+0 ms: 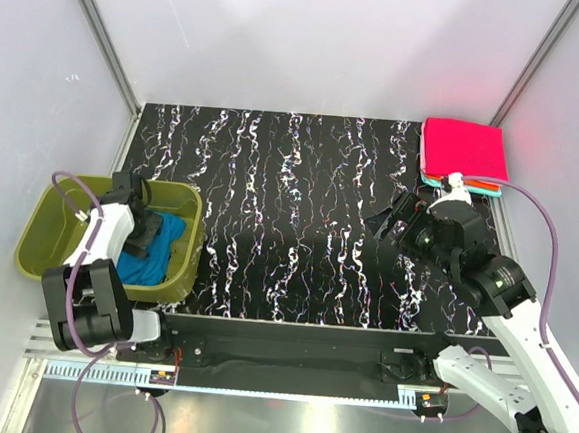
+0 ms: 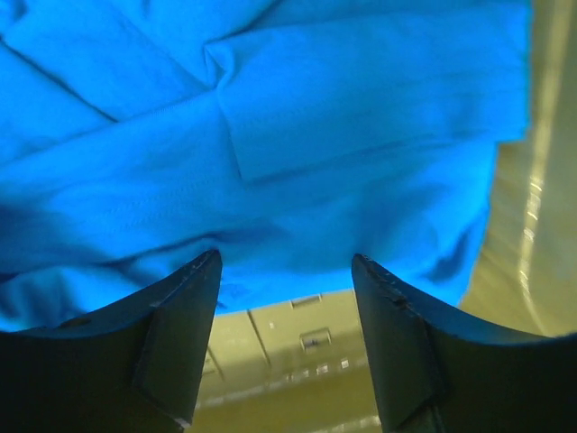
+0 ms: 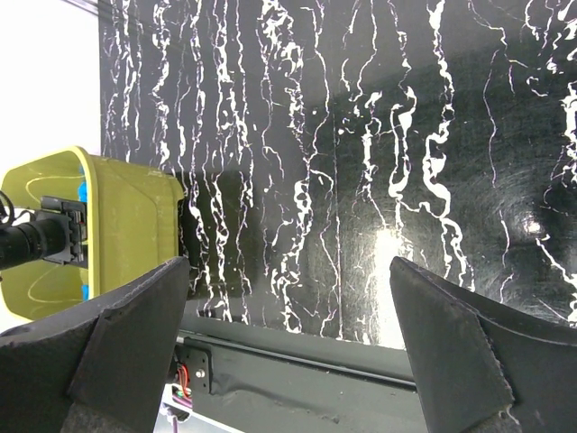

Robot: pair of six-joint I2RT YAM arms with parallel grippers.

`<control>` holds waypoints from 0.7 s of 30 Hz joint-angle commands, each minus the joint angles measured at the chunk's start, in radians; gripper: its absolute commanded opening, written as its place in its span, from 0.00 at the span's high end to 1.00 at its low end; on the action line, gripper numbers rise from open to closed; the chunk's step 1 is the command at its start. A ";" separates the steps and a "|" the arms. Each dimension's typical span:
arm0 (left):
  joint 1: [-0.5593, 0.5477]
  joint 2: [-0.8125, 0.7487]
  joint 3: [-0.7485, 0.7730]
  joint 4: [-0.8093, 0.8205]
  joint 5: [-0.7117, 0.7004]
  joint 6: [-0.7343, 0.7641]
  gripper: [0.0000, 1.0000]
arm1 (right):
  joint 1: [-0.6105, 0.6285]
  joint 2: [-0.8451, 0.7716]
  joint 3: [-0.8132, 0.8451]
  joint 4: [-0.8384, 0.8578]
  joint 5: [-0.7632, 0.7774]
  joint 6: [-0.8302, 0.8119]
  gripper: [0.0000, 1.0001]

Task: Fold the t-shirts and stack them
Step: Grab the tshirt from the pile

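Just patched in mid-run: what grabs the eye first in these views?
The bright blue t-shirt lies crumpled in the olive bin at the left. The left arm reaches in with its jaws open over the shirt. Next is the stack of folded t-shirts, magenta on top, at the far right corner of the black marbled table.

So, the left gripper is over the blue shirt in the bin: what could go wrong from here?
1. The blue shirt lies crumpled in overlapping folds under the open left gripper, which may pinch several layers and lift a bunch.
2. The shirt lies in the green bin at the left edge of the table. Dragging it over the rim might shift the bin.
3. The right gripper hangs open near the folded stack; a swing could knock it.
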 commanded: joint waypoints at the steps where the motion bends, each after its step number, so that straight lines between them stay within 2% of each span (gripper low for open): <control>1: 0.014 0.040 -0.057 0.163 -0.008 -0.043 0.32 | 0.006 0.013 0.039 0.039 0.028 -0.025 0.00; 4: 0.028 0.093 -0.071 0.196 0.015 -0.039 0.34 | 0.006 0.019 0.048 0.037 0.035 -0.031 0.00; 7: 0.046 0.159 -0.060 0.231 0.066 -0.008 0.69 | 0.005 0.020 0.053 0.036 0.035 -0.033 0.00; 8: 0.052 0.160 -0.057 0.246 0.101 0.001 0.94 | 0.006 0.022 0.053 0.036 0.033 -0.033 0.00; 9: 0.057 0.151 -0.051 0.248 0.109 0.025 1.00 | 0.006 0.019 0.053 0.037 0.032 -0.031 0.00; 16: 0.055 -0.120 0.179 0.148 0.083 0.122 1.00 | 0.006 0.002 0.068 0.034 0.042 -0.017 0.00; 21: 0.055 -0.309 0.332 0.067 0.055 0.113 1.00 | 0.004 -0.004 0.073 0.034 0.042 0.004 0.00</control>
